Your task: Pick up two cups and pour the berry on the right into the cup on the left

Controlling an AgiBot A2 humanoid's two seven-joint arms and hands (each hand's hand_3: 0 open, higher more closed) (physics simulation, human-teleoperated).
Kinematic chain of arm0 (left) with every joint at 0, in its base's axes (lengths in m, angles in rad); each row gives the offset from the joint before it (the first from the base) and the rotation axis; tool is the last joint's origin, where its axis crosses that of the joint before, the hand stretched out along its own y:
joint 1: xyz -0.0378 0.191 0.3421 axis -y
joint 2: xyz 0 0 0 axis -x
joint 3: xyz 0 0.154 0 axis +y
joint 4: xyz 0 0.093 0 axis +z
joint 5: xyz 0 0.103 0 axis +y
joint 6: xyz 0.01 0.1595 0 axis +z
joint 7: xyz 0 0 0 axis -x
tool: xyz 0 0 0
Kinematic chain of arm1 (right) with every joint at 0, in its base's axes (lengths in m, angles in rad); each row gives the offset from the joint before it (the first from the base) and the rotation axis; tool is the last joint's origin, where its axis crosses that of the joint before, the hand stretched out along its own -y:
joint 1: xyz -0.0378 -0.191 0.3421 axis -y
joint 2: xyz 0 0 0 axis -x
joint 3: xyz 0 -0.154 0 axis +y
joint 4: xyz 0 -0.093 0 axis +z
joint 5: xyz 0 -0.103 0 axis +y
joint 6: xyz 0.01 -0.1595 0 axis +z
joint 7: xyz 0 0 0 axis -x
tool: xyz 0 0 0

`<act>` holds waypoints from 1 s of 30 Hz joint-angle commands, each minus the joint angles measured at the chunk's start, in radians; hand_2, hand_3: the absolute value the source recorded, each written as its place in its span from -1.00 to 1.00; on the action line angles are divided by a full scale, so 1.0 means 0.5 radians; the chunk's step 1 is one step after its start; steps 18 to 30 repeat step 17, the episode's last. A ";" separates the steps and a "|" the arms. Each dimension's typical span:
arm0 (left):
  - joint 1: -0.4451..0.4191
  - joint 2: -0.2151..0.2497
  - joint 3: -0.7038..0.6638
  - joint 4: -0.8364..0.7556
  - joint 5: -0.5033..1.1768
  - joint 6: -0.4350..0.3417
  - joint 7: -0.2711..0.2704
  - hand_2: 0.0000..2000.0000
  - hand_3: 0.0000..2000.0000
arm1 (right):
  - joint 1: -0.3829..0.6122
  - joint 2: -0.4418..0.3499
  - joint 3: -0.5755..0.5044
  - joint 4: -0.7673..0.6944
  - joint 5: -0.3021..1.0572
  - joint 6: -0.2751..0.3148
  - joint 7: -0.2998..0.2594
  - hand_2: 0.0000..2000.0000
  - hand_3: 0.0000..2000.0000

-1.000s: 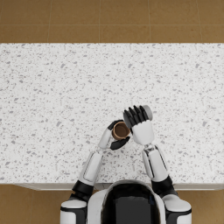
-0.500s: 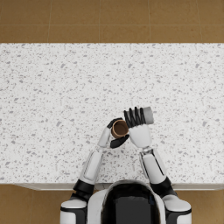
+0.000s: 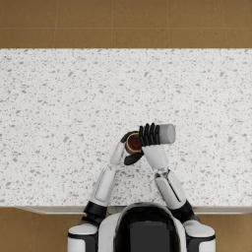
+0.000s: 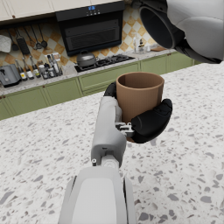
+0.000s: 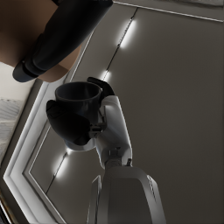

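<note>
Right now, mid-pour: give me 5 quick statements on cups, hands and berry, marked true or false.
1. The left hand holds the brown cup upright. True.
2. The grey cup stands upright on the counter. False: the right hand holds it tipped on its side, mouth toward the brown cup.
3. Something red, apparently the berry, shows inside the brown cup in the head view. True.
4. The right hand is empty with its fingers apart. False: it grips the grey cup.
5. The two cups are at opposite ends of the counter. False: they are close together in front of the robot.
</note>
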 commanded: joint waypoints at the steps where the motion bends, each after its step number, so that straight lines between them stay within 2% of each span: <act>1: -0.003 -0.001 -0.003 -0.003 0.000 -0.001 0.000 1.00 0.28 | -0.008 0.004 0.005 0.007 0.008 0.000 0.000 1.00 0.28; 30: -0.011 -0.002 -0.010 -0.009 0.000 -0.004 -0.002 1.00 0.28 | -0.027 0.012 0.017 0.023 0.029 0.004 0.001 1.00 0.28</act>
